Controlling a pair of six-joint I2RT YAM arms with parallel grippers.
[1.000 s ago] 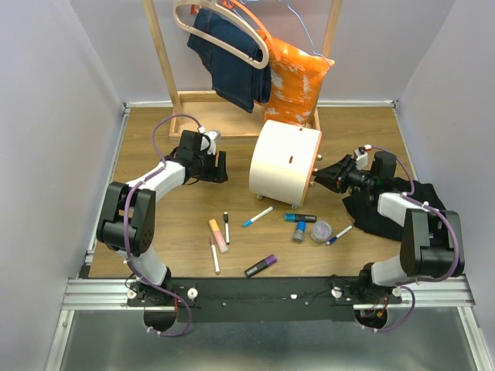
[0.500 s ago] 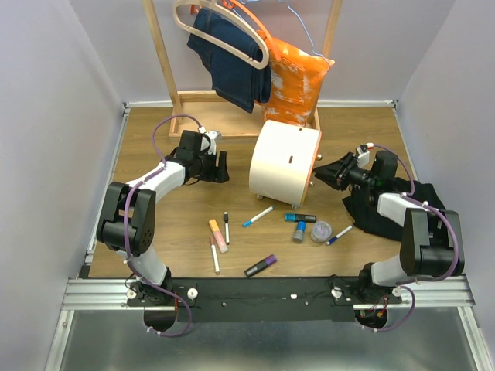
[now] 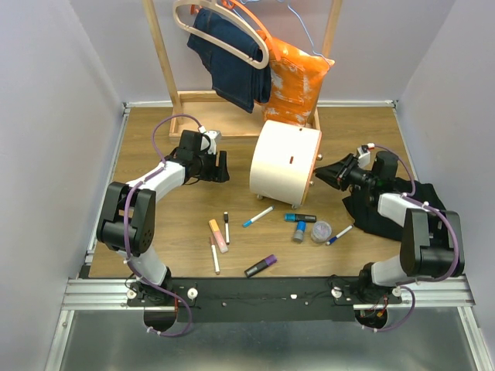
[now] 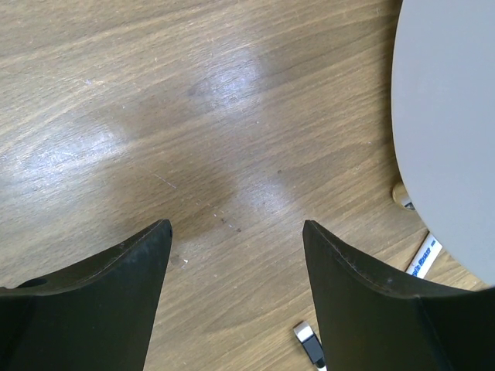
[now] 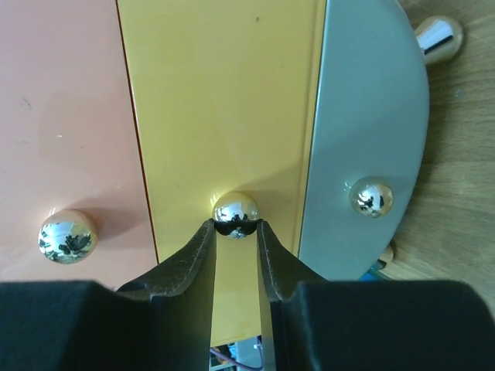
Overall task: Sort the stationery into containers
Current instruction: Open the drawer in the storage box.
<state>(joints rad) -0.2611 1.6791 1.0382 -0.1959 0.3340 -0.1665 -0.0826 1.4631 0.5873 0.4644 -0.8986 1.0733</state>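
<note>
Overhead: cream cabinet point(image 3: 282, 158) mid-table on the wood, orange drawer front point(image 3: 314, 164) turned rightward, facing the right gripper point(image 3: 322, 175), tips right at that front. Left gripper point(image 3: 222, 168) low over bare wood just left of the cabinet, apart from it. Stationery strewn on the near side of the cabinet, none in a drawer. Blue-tipped white pen point(image 3: 257, 216) slanted near-left to far-right. Black-capped pen point(image 3: 227, 226), orange-pink marker point(image 3: 217, 236) and slim white pen point(image 3: 214, 256) each lying roughly near-to-far. Purple marker point(image 3: 261, 265) slanted like the first. Two blue-capped markers point(image 3: 303, 218) beside a clear tape roll point(image 3: 321, 231). One more pen point(image 3: 339, 234) angled toward the dark cloth point(image 3: 387, 209).

Left wrist: fingers point(image 4: 100, 286) spread wide, released, only wood grain between. Cabinet's pale wall at the right edge. Below it a printed pen end and a black cap.

Right wrist: a detail hidden from overhead, namely fingers point(image 5: 186, 263) drawn close, clenched on the middle knob point(image 5: 236, 210) of a yellow-orange drawer point(image 5: 224, 100). Second knob point(image 5: 68, 236) on a pink-orange drawer leftward, third knob point(image 5: 371, 197) on a pale grey panel rightward.
</note>
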